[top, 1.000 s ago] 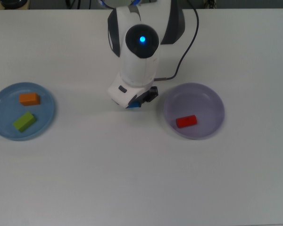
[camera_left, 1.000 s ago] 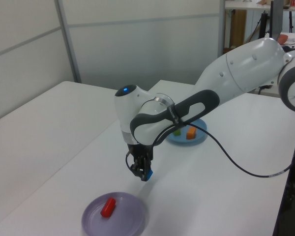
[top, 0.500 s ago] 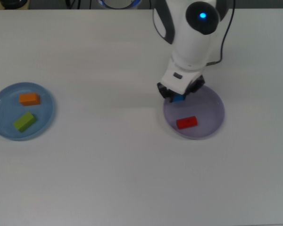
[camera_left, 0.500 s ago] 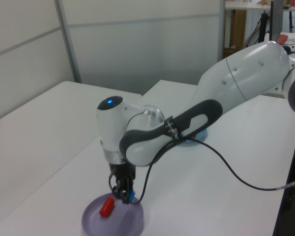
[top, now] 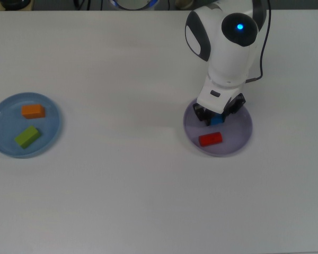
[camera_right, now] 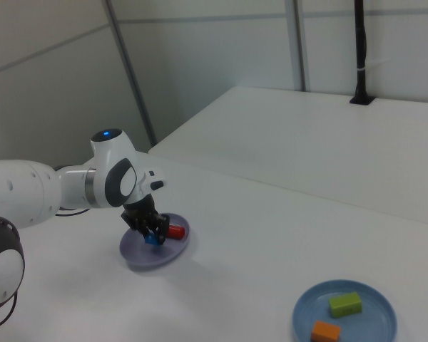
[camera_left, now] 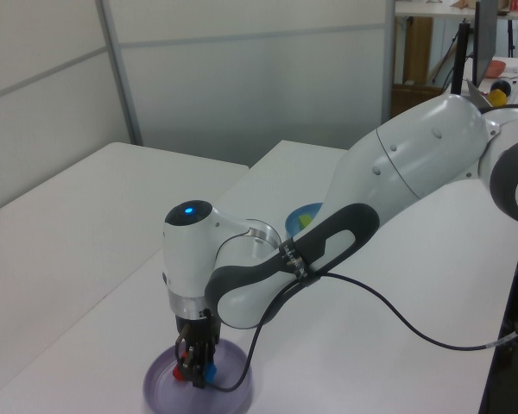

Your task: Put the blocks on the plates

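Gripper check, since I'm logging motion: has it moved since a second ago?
Yes. In the top view the gripper, shut on the blue cube, went from bare table toward the top view's right and is now over the purple plate, beside the red block.

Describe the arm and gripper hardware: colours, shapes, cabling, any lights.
The arm has glossy white rounded shells with dark grey bands at the joints. A round blue light glows on the wrist housing. A thin black cable loops loosely from the wrist section back along the arm. The gripper is small and black, with two short fingers under a white flange.
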You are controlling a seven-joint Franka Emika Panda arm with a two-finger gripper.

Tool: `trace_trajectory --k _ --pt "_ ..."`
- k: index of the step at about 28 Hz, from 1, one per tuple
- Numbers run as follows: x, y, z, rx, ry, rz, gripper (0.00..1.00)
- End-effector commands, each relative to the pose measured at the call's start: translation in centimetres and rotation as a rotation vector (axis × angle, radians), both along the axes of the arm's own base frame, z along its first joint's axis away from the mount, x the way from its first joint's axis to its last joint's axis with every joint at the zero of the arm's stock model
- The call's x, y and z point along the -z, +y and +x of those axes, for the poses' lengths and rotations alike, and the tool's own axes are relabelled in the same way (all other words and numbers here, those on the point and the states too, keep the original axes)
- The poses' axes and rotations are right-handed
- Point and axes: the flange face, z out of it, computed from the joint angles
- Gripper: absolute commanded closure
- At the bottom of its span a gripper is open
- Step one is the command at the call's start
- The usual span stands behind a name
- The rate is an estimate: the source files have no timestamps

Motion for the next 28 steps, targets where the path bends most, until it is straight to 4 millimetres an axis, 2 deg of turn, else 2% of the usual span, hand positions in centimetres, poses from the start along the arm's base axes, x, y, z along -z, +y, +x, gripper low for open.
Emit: trace_trajectory --k 1,5,10,13,16,19,21,22,26,27,28 --pt "-0.8 0.4 0.4 0.029 -0.024 0.006 0.00" --pt "-1.3 0.5 0.5 0.110 -0.030 0.014 0.00" --pt "-3.7 -0.5 1.2 0.174 -0.065 0.019 0.00" --pt "-5.3 -2.2 1.2 0.199 -0.058 -0.003 0.00" --pt "-7.3 -6.0 1.5 0.243 -0.021 -0.054 0.00" --pt "-9.0 -7.6 1.6 0.239 0.031 -0.088 0.00" --pt "-10.7 -9.2 1.5 0.233 0.072 -0.111 0.00" --pt "-12.5 -10.8 1.3 0.232 0.104 -0.124 0.00" --pt "-16.9 -13.3 0.2 0.263 0.129 -0.138 0.00" --pt "-19.0 -14.1 -0.8 0.278 0.133 -0.146 0.00" --pt "-20.1 -14.3 -1.4 0.282 0.135 -0.151 0.00"
